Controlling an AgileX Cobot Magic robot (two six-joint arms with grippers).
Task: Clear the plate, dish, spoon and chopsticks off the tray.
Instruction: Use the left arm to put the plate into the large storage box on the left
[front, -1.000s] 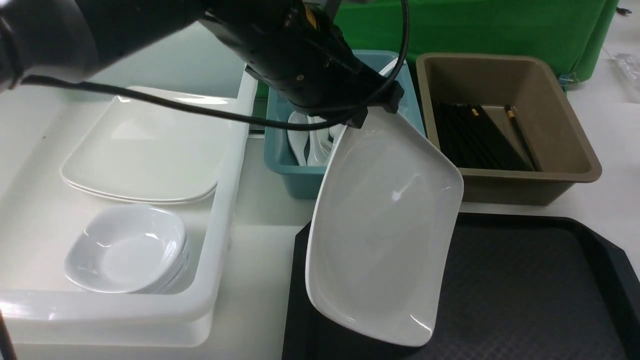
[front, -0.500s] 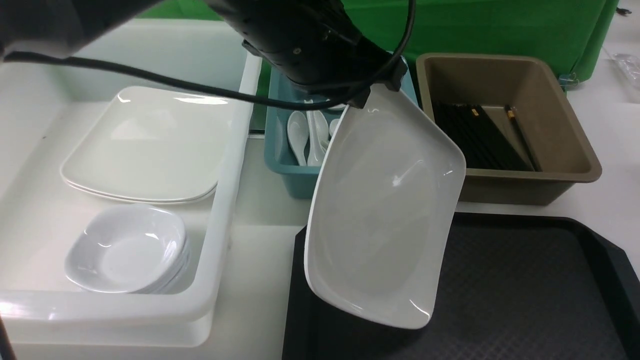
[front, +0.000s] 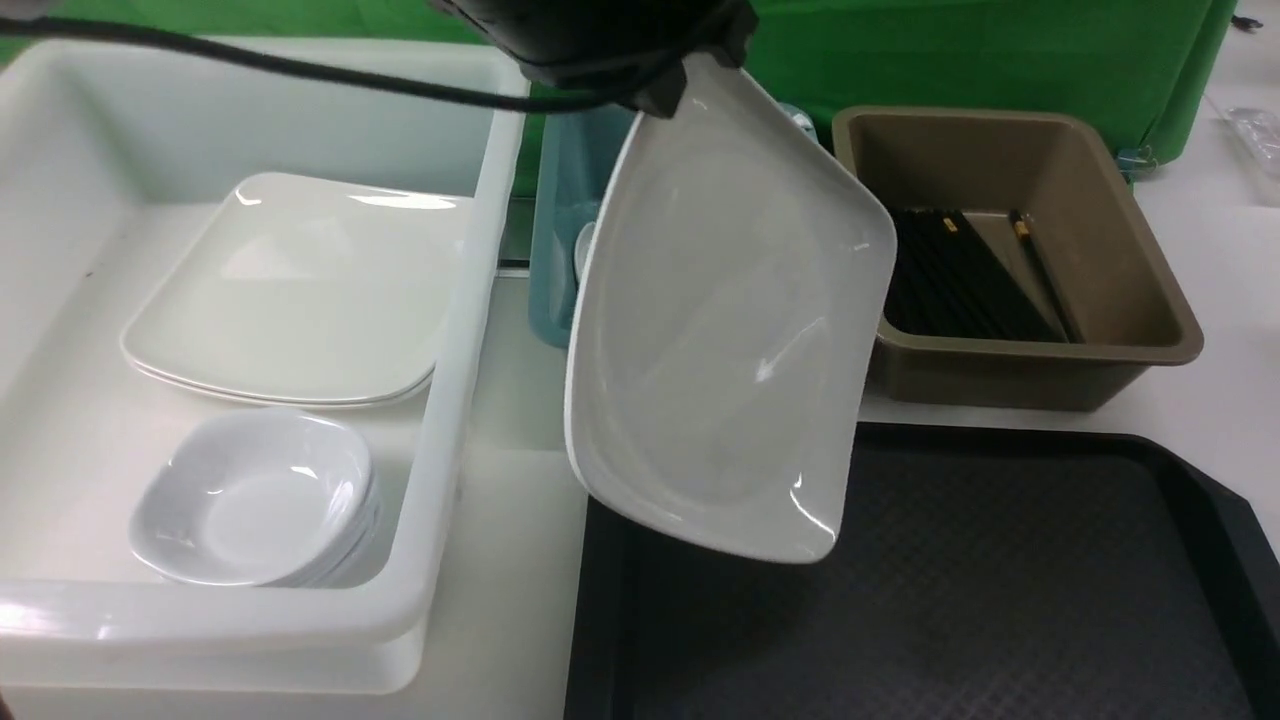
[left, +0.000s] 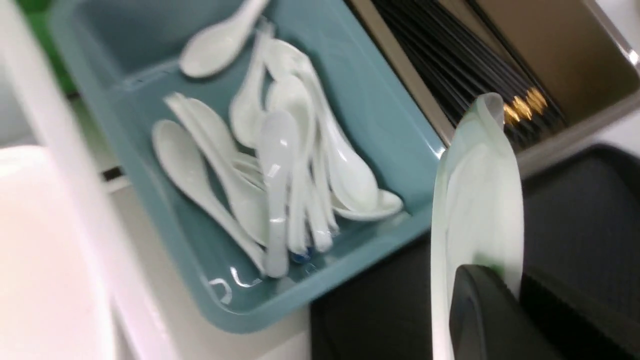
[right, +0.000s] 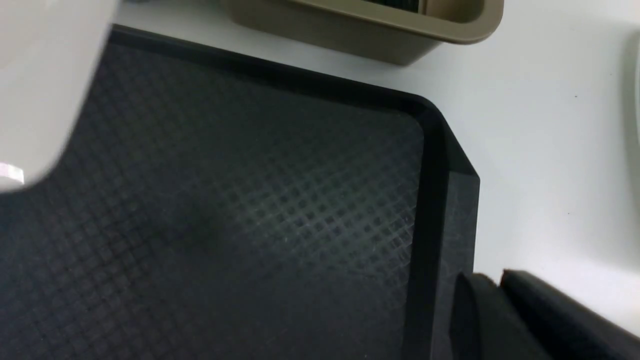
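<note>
- Plate (front: 720, 330): hanging steeply tilted from its top rim, lifted clear of the tray (front: 1000, 600), above that tray's far left corner; hiding most of the teal tub (front: 552, 260) in the front view; white tub (front: 455, 330) with stacked plates (front: 290, 290) off to the left.
- Left fingers (left: 482, 310): clenched on the plate's rim; right fingers (right: 475, 320): drawn nearly together, grasping nothing, near the tray's rim.
- Handling, as judged: rigid and glossy, so likely slippery under the pads; probably moderate in weight and prone to chipping; long overhang below a single rim pinch, so expect swing; move slowly and keep clear of tub walls.
- Hold point: top rim, as gripped; lay flat on the stack before releasing.
- Surfaces: plate smooth, shallow, rounded-rectangular; tray matte black, diamond-textured floor, raised rim, cut-off corners; tubs smooth plastic; bench (front: 510, 400) plain white.
</note>
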